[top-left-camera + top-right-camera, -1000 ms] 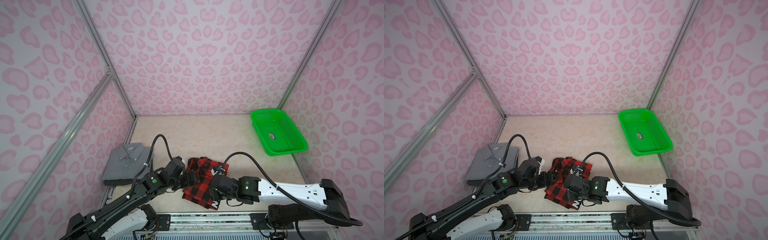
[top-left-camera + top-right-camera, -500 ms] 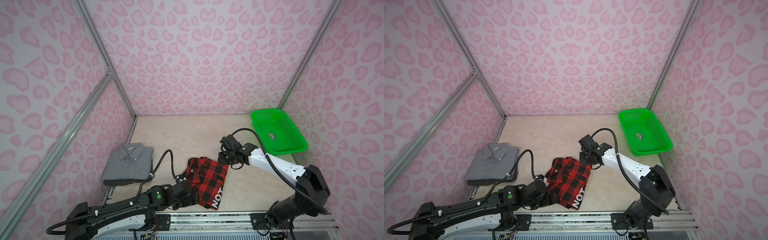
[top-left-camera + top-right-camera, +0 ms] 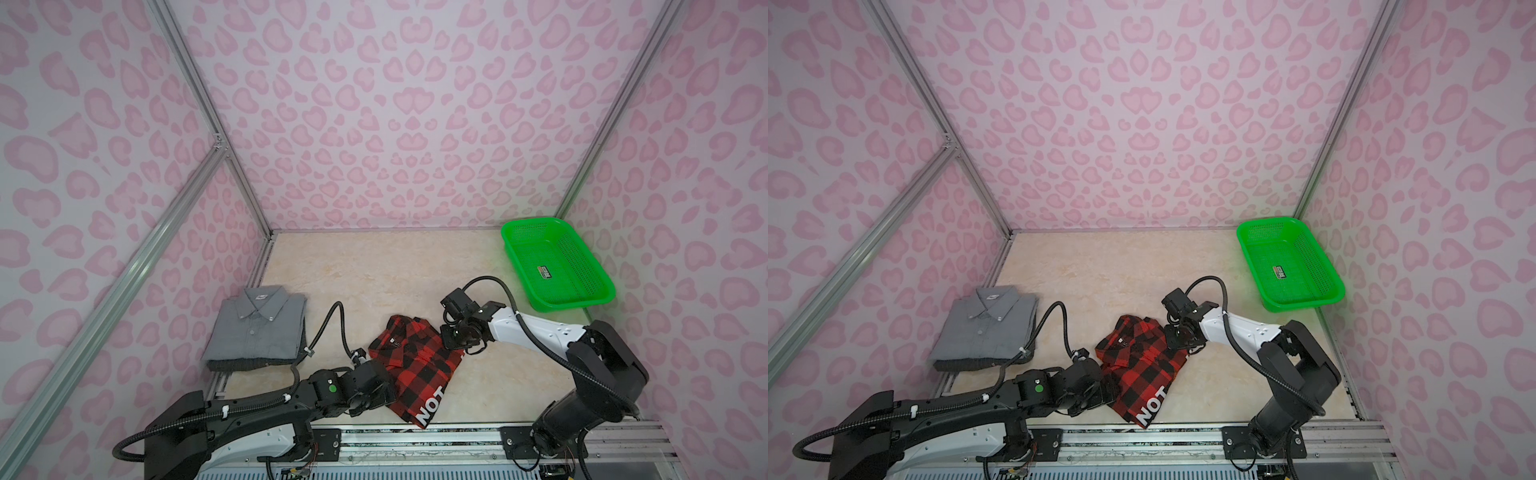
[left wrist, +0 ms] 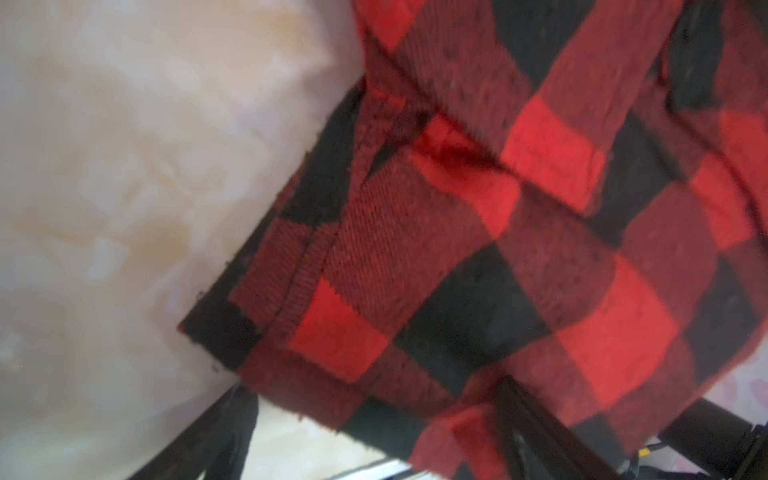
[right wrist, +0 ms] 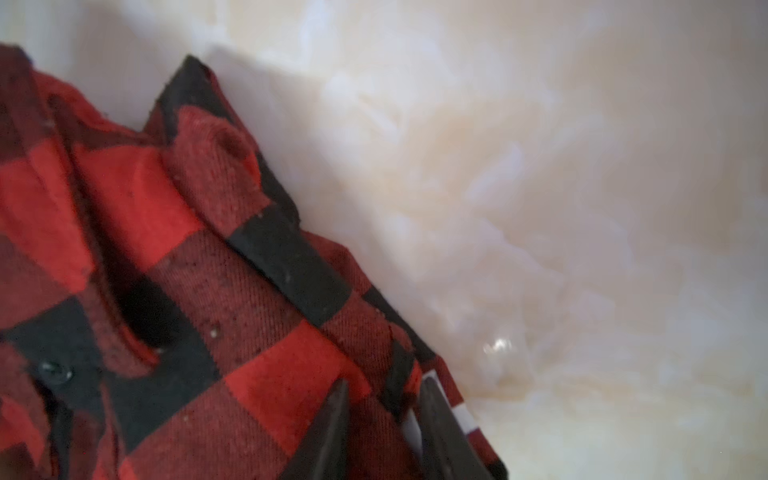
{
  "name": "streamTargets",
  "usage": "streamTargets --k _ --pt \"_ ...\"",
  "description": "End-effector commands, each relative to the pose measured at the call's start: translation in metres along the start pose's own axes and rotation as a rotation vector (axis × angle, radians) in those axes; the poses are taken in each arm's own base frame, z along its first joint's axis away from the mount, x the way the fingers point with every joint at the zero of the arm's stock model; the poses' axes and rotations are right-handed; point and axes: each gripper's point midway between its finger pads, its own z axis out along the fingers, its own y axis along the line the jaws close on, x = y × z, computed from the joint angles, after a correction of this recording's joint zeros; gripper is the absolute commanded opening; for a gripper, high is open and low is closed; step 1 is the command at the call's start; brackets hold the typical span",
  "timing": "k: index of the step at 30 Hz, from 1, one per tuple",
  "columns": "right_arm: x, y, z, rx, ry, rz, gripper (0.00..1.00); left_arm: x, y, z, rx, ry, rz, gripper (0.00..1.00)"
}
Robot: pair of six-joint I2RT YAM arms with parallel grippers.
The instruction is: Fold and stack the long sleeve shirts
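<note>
The red-and-black checked shirt point(image 3: 415, 365) lies folded at the tabletop's point(image 3: 374, 270) front middle, white "NOT" point(image 3: 430, 409) near its front edge. The folded grey shirt point(image 3: 257, 324) lies to its left. The left gripper point(image 4: 374, 386) has its fingers point(image 4: 232, 432) wide apart at the checked shirt's edge. The right gripper point(image 5: 385, 386) has its fingers point(image 5: 328, 432) nearly together astride the opposite edge, and I cannot tell whether they pinch it. The green basket point(image 3: 569, 306), far right, has a sticker point(image 3: 545, 272) too small to read.

Checked shirt point(image 3: 415, 361) right of plain shirt point(image 3: 257, 324)
</note>
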Motion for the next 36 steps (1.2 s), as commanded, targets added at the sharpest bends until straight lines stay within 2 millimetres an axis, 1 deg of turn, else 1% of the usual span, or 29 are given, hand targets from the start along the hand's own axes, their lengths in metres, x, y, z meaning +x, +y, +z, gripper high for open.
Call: streamTargets --k 1,4,6,9,11,13,15,17,19,22,24,26,28,30,32,34,36 --pt "0.029 -0.010 -0.003 0.010 0.023 0.060 0.31 -0.012 -0.005 0.007 0.005 0.000 0.044 0.91" --pt "0.062 -0.008 -0.007 0.000 0.031 0.061 0.31 -0.032 -0.017 0.013 0.013 0.000 0.076 0.90" --pt "0.080 -0.004 -0.011 0.002 0.022 0.063 0.31 -0.051 -0.033 0.013 0.023 -0.011 0.110 0.90" --pt "0.095 0.007 -0.023 -0.026 -0.014 0.090 0.33 -0.077 -0.054 0.015 0.037 -0.033 0.182 0.90" --pt "0.099 0.017 -0.033 -0.072 -0.045 0.097 0.36 -0.093 -0.065 0.016 0.059 -0.031 0.212 0.88" --pt "0.096 0.024 -0.044 -0.110 -0.082 0.110 0.39 -0.108 -0.074 0.013 0.079 -0.039 0.230 0.88" --pt "0.091 0.027 -0.055 -0.135 -0.114 0.110 0.42 -0.119 -0.079 0.002 0.108 -0.048 0.227 0.87" --pt "0.086 0.021 -0.066 -0.109 -0.144 0.099 0.43 -0.124 -0.081 -0.014 0.121 -0.077 0.232 0.87" --pt "0.085 0.012 -0.074 -0.084 -0.154 0.093 0.45 -0.120 -0.077 -0.029 0.128 -0.093 0.232 0.88" --pt "0.084 0.011 -0.079 -0.132 -0.187 0.100 0.45 -0.105 -0.068 -0.043 0.153 -0.073 0.205 0.88" --pt "0.083 0.012 -0.076 -0.177 -0.198 0.118 0.43 -0.092 -0.064 -0.048 0.184 -0.046 0.181 0.88" --pt "0.085 0.012 -0.066 -0.207 -0.171 0.137 0.40 -0.084 -0.063 -0.054 0.211 -0.039 0.152 0.87" --pt "0.083 0.015 -0.061 -0.227 -0.170 0.129 0.39 -0.075 -0.069 -0.059 0.245 -0.031 0.139 0.87" --pt "0.078 0.018 -0.058 -0.234 -0.185 0.111 0.35 -0.066 -0.083 -0.066 0.285 -0.022 0.144 0.87" --pt "0.069 0.024 -0.058 -0.237 -0.212 0.077 0.34 -0.056 -0.095 -0.070 0.300 -0.015 0.162 0.87" --pt "0.061 0.023 -0.054 -0.213 -0.219 0.066 0.33 -0.048 -0.106 -0.073 0.324 -0.007 0.175 0.87" --pt "0.055 0.020 -0.047 -0.188 -0.219 0.051 0.32 -0.040 -0.111 -0.071 0.322 0.004 0.189 0.87"
